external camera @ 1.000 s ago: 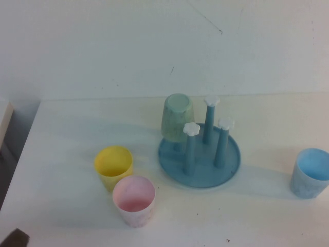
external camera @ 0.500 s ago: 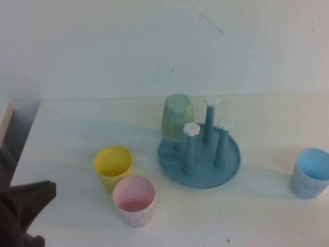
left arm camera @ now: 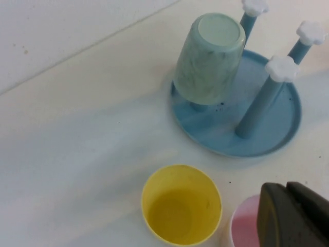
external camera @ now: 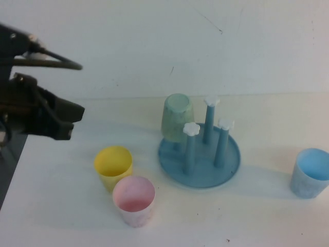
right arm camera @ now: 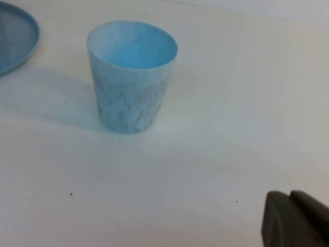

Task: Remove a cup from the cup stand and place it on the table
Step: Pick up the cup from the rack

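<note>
step: approach | pale mint-green speckled plastic tumbler (external camera: 178, 117) inverted on round blue plastic peg stand (external camera: 199, 160) | left hand (external camera: 54, 118) far-left above white surface (external camera: 67, 206) — fingers: cannot tell | right hand (right arm camera: 297, 220) near light blue cup (right arm camera: 131, 76) — cannot tell | next: reach rightward to tumbler, lift clear of peg

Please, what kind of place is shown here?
Probably a robot test bench: a bare white table, plastic cups around a blue cup stand, the left gripper above the table's left; the right gripper low near the blue cup.

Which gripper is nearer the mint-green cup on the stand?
Left. The left gripper is raised over the table's left side, with the cup upside down on the cup stand to its right. The right gripper sits farther off, beside the blue cup.
</note>
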Tool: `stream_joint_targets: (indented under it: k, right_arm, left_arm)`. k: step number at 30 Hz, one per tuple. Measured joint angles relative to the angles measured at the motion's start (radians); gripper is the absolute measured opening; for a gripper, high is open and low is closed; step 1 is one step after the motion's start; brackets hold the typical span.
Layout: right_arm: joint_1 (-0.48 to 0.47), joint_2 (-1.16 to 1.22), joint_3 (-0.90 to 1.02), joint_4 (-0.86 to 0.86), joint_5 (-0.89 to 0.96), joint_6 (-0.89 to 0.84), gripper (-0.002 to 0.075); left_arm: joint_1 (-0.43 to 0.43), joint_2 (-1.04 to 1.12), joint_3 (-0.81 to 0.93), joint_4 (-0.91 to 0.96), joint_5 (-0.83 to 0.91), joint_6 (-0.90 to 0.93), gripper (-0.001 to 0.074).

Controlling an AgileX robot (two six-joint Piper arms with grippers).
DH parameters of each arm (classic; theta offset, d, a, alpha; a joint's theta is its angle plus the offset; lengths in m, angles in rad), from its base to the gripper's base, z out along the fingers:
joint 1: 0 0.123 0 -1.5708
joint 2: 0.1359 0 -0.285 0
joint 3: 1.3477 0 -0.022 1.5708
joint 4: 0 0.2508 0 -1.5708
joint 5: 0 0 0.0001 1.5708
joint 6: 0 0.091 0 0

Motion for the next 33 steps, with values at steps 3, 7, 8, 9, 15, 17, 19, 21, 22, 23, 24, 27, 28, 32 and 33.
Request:
stream_joint_targets:
  k: [3,7,8,9,15,17,19,21,22,23,24,27,28,32,33]
  right_arm:
    - [0.0,0.0,0.0,0.0,0.0,0.0,-0.0003]
    - [0.0,0.0,0.0,0.0,0.0,0.0,-0.0003]
    - [0.0,0.0,0.0,0.0,0.0,0.0,-0.0003]
    - [0.0,0.0,0.0,0.0,0.0,0.0,-0.0003]
    - [0.0,0.0,0.0,0.0,0.0,0.0,-0.0003]
    - [0.0,0.0,0.0,0.0,0.0,0.0,-0.0003]
    - [0.0,0.0,0.0,0.0,0.0,0.0,-0.0003]
    - [0.0,0.0,0.0,0.0,0.0,0.0,-0.0003]
    - [0.0,0.0,0.0,0.0,0.0,0.0,-0.0003]
    - [0.0,0.0,0.0,0.0,0.0,0.0,-0.0003]
    - [0.0,0.0,0.0,0.0,0.0,0.0,-0.0003]
    - [0.0,0.0,0.0,0.0,0.0,0.0,-0.0003]
    - [0.0,0.0,0.0,0.0,0.0,0.0,-0.0003]
    - [0.0,0.0,0.0,0.0,0.0,0.0,-0.0003]
    - [0.0,0.0,0.0,0.0,0.0,0.0,-0.0003]
  left_arm:
    - [-0.098,0.077,-0.109,0.156,0.013,-0.103,-0.0003]
    - [-0.242,0.175,-0.247,0.387,0.044,-0.281,-0.0003]
    - [-0.275,0.202,-0.282,0.443,0.055,-0.323,-0.0003]
    - [-0.3,0.225,-0.316,0.484,0.065,-0.355,-0.0003]
    - [-0.404,0.397,-0.512,0.64,0.183,-0.543,-0.0003]
    - [-0.424,0.462,-0.592,0.652,0.245,-0.563,0.0004]
    - [-0.437,0.518,-0.671,0.652,0.293,-0.565,0.0031]
    - [-0.442,0.575,-0.737,0.65,0.326,-0.567,0.0099]
    - [-0.442,0.602,-0.771,0.65,0.339,-0.569,0.015]
    - [-0.442,0.627,-0.802,0.652,0.349,-0.58,0.0214]
    - [-0.442,0.647,-0.825,0.654,0.354,-0.592,0.0274]
    - [-0.442,0.708,-0.897,0.656,0.365,-0.623,0.0502]
    - [-0.442,0.727,-0.916,0.654,0.365,-0.632,0.0568]
    - [-0.442,0.789,-0.976,0.643,0.352,-0.645,0.0671]
    - [-0.442,0.803,-0.986,0.635,0.339,-0.645,0.0679]
